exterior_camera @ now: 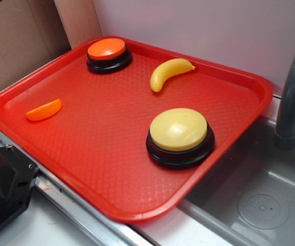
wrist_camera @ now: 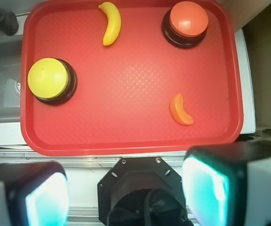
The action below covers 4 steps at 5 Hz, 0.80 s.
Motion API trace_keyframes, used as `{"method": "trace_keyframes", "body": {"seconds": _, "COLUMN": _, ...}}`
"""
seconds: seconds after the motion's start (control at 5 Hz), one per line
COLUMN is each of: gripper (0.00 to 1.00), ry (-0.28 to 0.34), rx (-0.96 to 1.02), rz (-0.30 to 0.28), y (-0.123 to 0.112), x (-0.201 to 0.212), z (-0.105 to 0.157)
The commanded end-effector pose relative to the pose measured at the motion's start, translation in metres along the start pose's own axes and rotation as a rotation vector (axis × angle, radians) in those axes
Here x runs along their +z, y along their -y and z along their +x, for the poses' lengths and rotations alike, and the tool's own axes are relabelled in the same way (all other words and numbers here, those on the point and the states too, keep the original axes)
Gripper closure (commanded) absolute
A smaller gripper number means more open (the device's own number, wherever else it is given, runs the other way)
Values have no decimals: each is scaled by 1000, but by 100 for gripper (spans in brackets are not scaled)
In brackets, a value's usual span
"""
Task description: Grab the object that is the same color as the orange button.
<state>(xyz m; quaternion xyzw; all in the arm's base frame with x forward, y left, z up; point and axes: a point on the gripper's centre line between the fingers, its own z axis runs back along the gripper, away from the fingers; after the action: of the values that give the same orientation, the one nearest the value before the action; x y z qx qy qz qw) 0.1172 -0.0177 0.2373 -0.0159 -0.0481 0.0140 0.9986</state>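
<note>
- Evidently the orange crescent (wrist_camera: 180, 109) lies flat on the red tray (wrist_camera: 126, 141), well apart from the orange button (wrist_camera: 188, 19).
- Likely light, stiff, slick; pinch across its narrow middle.
- End effector (wrist_camera: 126, 193) hangs wide open, empty.

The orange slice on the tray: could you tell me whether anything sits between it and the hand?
Nothing visible does. The orange slice lies alone on bare tray, with the open hand above the tray's near edge.

A: Any words, brands or numbers to read here?
B: None that I can make out; the orange button (exterior_camera: 106, 49) bears no lettering; the yellow button (exterior_camera: 178, 129) is plain too; the red tray (exterior_camera: 85, 169) shows only an embossed texture.
</note>
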Motion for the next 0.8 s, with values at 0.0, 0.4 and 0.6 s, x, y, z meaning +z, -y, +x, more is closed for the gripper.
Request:
{"method": "trace_keyframes", "body": {"seconds": 0.0, "gripper": 0, "ry": 0, "rx": 0, "rz": 0, "y": 0, "x": 0, "z": 0}}
{"method": "trace_keyframes", "body": {"seconds": 0.4, "gripper": 0, "ry": -95, "rx": -185, "rz": 152, "y": -52, "x": -70, "z": -15}}
{"method": "trace_keyframes", "body": {"seconds": 0.6, "gripper": 0, "ry": -107, "rx": -255, "rz": 167, "y": -73, "x": -100, "z": -15}}
